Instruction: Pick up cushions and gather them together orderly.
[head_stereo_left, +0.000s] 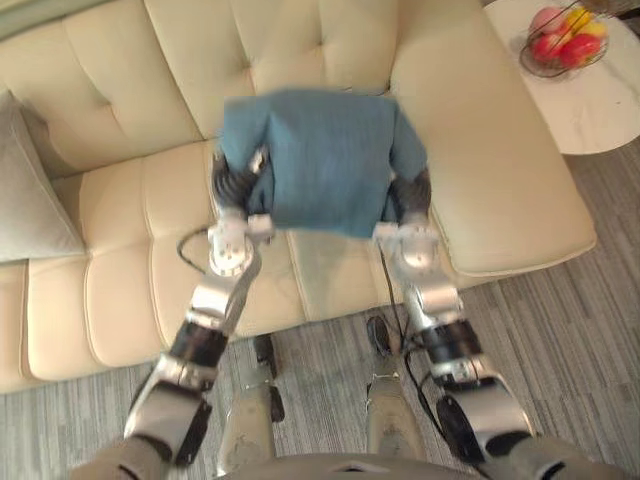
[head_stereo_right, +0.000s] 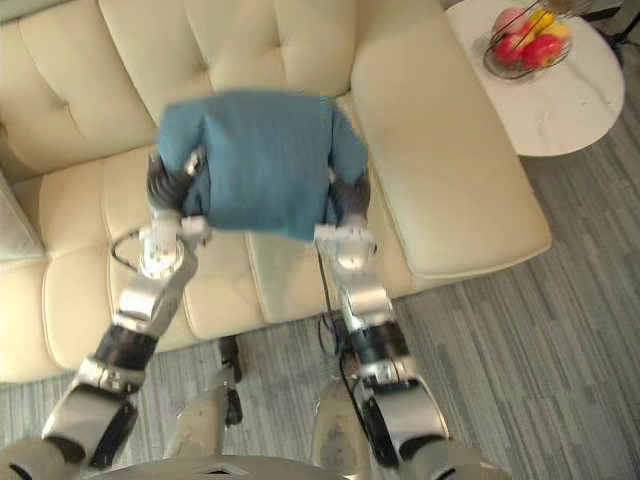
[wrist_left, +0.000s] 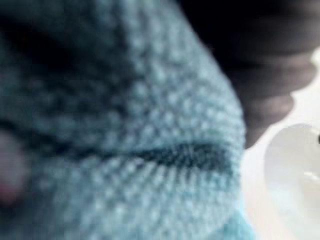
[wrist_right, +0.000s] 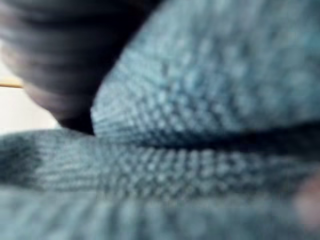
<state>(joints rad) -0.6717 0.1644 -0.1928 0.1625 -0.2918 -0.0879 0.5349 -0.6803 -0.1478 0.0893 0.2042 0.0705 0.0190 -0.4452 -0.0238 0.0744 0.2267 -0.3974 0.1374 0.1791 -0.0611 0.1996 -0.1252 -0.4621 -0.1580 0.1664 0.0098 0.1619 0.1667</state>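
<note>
Progress is being judged as about halfway. The blue cushion (head_stereo_left: 320, 160) is being held up between the two hands, clear of the seat as far as can be judged, over the middle of the sofa (head_stereo_left: 480, 150). The pick-up is thus being counted as done. The grey cushion (head_stereo_left: 30, 200) is lying at the sofa's left end, leaning against the backrest and well apart from the blue cushion, so the gathering is being counted as not yet done. What is being left, by this reading, is the carry to the left, the setting-down of the blue cushion beside the grey cushion, and the squaring of the pair.

Both arms are being stretched forward side by side. The left hand (head_stereo_left: 236, 188) is being pressed against the blue cushion's left edge and the right hand (head_stereo_left: 412, 192) against its right edge, with the dark wrist covers showing at the lower corners. The blue cushion is being squeezed between them, with its face turned up towards the head camera. In both wrist views blue knit is being seen pressed close against the dark covers. How far either hand is closed cannot be told, since the blue cushion is covering it.

A fruit bowl (head_stereo_left: 565, 40) is standing on a round tabletop (head_stereo_left: 590, 100) past the sofa's right end, away from the work.
</note>
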